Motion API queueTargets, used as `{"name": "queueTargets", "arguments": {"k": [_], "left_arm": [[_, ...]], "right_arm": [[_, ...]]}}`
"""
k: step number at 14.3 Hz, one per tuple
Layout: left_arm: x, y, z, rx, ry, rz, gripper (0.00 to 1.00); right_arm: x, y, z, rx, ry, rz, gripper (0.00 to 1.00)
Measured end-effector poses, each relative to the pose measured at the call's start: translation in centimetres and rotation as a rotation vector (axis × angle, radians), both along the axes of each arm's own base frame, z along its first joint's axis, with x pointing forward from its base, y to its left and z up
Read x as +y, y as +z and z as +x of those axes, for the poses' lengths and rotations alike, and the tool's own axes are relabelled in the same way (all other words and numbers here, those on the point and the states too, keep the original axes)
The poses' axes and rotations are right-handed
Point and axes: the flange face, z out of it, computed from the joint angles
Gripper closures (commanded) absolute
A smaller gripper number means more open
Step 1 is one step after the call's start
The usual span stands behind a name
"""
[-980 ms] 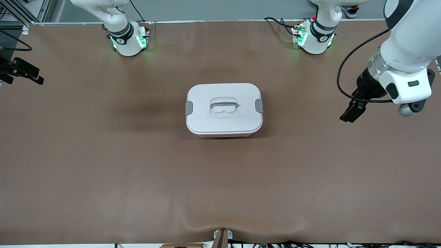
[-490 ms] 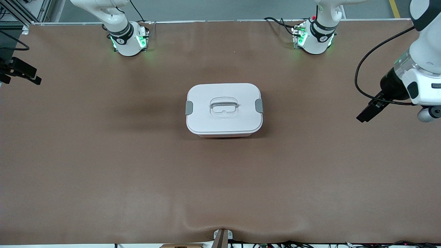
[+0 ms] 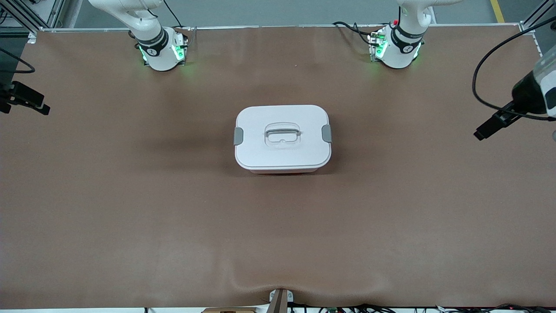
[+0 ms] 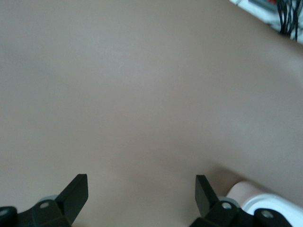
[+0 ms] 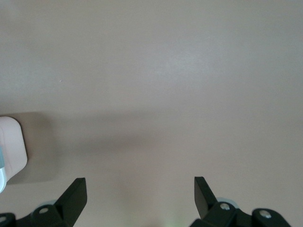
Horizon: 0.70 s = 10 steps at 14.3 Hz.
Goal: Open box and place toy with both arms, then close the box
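Note:
The box stands shut in the middle of the table, its white lid on and a grey clip at each end. A corner of it shows in the left wrist view and the right wrist view. The toy is out of view. My left gripper hangs over the table at the left arm's end, open and empty. My right gripper hangs at the right arm's end, open and empty. Both are well apart from the box.
The brown table mat lies around the box. The arms' green-lit bases stand along the edge farthest from the front camera. Black cables lie at the table's edge. A small bracket sits at the nearest edge.
My left gripper has swung away from the box toward the left arm's end of the table. My right gripper has drifted slightly farther out at its end. The box has not moved.

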Motion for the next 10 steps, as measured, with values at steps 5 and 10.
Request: {"name": "queueTargets", "arguments": {"k": [5,10], "left_arm": [[1.3,0.3,-0.7,0.036,-0.138,0.01,0.0],[4.7,1.0,-2.1,0.1,-0.372,0.007,0.0]], "right_arm": [[-1.7,0.3,-0.2,-0.008,-0.034,0.028,0.0],[1.7,0.0,0.3,-0.002,-0.012,0.026,0.0]]}}
